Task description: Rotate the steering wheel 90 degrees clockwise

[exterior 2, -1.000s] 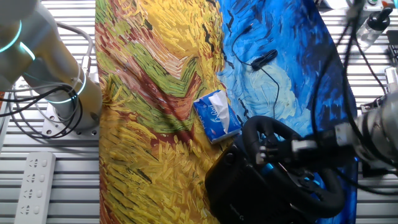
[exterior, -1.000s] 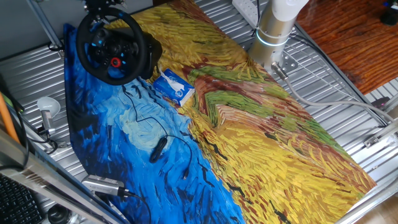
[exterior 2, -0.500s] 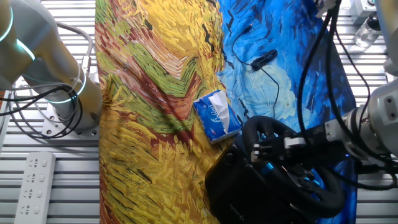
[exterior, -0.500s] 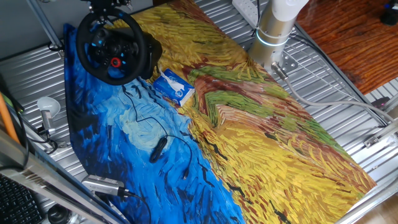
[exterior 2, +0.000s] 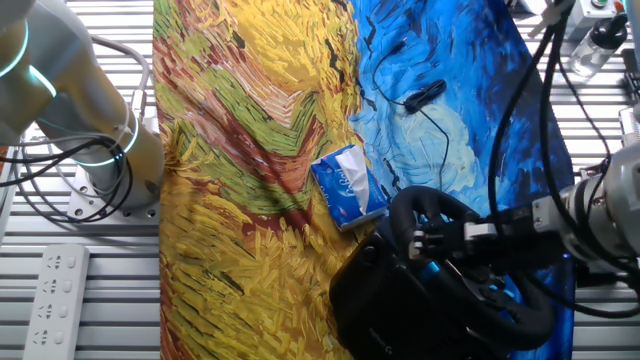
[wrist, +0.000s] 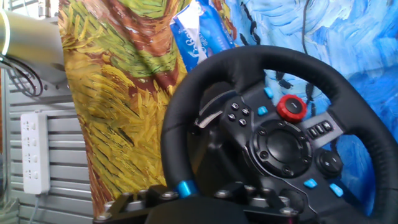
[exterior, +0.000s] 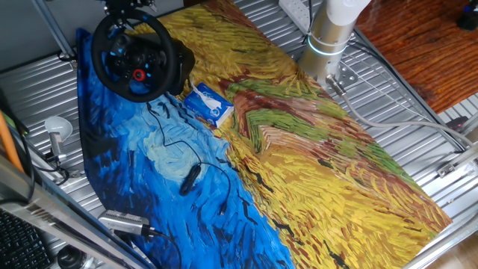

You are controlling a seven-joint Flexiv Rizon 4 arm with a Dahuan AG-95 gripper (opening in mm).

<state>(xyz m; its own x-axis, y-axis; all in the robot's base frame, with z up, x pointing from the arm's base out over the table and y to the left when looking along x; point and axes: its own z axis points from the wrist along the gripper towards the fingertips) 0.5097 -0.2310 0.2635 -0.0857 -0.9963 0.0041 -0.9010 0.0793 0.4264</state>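
While the end effector (exterior 2: 425,243) meets the steering wheel (wrist: 273,130), its grip is unclear.

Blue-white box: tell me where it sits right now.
The blue-white box lies flat on the painted cloth, just beside the steering wheel, toward the table's middle. In the hand view it shows above the wheel's rim.

Bench (exterior: 418,112): ribbed metal slats, silver, showing on both sides of the cloth.
Cloth (exterior: 321,172): painted-print cover, yellow wheat swirls on the right, blue swirls on the left.
Wood surface (exterior: 426,45): reddish-brown, far right corner.
Power strip (exterior 2: 58,290): white, lying on the slats at the far edge, right of the middle.
Light: even and bright, soft shadows only.
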